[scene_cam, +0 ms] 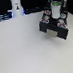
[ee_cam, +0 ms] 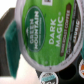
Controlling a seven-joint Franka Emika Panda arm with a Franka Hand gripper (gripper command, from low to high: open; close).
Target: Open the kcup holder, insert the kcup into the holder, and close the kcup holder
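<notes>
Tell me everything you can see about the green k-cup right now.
The kcup fills most of the wrist view: a round pod with a bright green foil lid and a pale white rim. The lid reads Green Mountain and Dark Magic in white. It sits tilted, very near the camera, apparently held at the gripper, though the fingers' contact is hidden. Below it, other pod tops show in dark slots of the kcup holder. In the exterior view the pod itself is small but visible at upper right, above the holder.

A pale, evenly lit table (scene_cam: 21,51) fills the foreground; behind it stands a white post (scene_cam: 16,6) against darkness.
</notes>
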